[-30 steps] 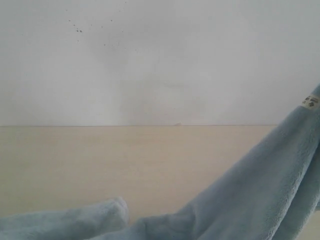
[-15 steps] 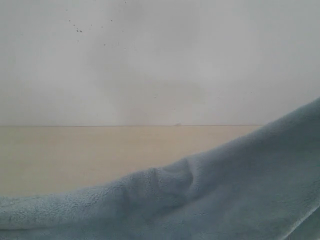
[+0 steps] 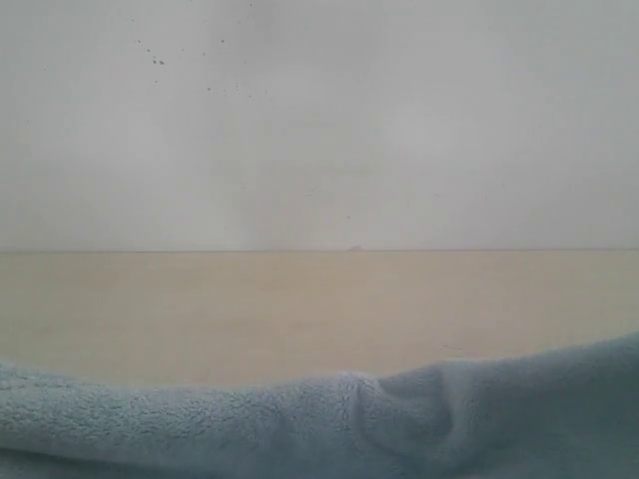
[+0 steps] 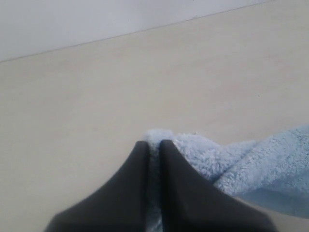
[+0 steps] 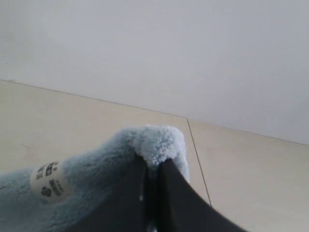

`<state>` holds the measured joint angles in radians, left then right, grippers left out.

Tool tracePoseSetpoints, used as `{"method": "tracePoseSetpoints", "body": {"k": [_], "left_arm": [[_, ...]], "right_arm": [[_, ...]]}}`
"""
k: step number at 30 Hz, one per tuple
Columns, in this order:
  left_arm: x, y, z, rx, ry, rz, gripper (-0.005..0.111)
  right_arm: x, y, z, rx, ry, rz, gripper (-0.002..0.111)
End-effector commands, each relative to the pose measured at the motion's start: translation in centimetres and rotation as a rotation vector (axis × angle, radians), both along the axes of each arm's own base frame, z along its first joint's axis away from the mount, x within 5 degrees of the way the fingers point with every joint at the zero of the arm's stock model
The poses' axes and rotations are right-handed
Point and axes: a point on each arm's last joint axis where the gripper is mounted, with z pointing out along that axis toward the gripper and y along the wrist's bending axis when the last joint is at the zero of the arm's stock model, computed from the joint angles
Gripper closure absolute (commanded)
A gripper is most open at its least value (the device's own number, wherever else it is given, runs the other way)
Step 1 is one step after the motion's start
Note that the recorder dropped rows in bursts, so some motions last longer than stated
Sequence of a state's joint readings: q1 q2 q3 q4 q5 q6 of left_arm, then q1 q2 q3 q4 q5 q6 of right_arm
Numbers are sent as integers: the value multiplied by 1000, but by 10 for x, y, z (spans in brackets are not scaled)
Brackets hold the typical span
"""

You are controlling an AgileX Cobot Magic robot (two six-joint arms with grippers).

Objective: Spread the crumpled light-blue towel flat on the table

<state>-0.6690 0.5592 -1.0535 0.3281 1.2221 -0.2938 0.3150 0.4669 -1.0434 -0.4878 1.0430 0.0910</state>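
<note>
The pale light-blue towel (image 3: 329,424) stretches as a low fluffy band across the whole bottom of the exterior view, over the beige table (image 3: 319,309). Neither gripper shows in that view. In the left wrist view my left gripper (image 4: 153,143) is shut on a corner of the towel (image 4: 241,164), and the cloth trails off to one side over the table (image 4: 96,96). In the right wrist view my right gripper (image 5: 153,163) is shut on another corner of the towel (image 5: 96,179), close to its small white printed tag (image 5: 49,181).
A white wall (image 3: 319,120) rises behind the table's far edge. A thin dark seam (image 5: 198,159) runs across the tabletop beside the right gripper.
The towel hung high at the right of the exterior view with its tag showing. It has dropped and levelled into a low band along the bottom edge.
</note>
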Motion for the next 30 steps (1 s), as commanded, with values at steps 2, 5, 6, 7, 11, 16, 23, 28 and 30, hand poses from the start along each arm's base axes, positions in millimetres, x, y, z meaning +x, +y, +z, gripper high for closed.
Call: {"method": "tracePoseSetpoints", "body": {"k": [2,5,6,7,11,16,23,28,30], "left_arm": [[16,-9,-15,88,57,13,103],[38,-24,-35,194,149,24,103],[45,-28,-42,233,180,27,103],[54,-34,-51,281,215,32,103],[94,-54,-83,499,329,75,103],[159,-66,-111,656,246,190,103],[224,-47,-170,670,478,308,86],[230,-49,-160,516,359,330,36],[228,-51,-148,468,291,306,26]], "right_arm": [[28,9,-12,-82,166,30,108],[57,23,-23,-126,224,67,108],[68,29,-28,-133,240,77,108],[79,34,-33,-142,264,84,108],[126,54,-59,-201,371,104,108],[185,68,-87,-203,376,86,108],[234,52,-130,-144,505,-3,82],[239,52,-130,27,470,11,47],[237,55,-120,69,400,37,55]]}}
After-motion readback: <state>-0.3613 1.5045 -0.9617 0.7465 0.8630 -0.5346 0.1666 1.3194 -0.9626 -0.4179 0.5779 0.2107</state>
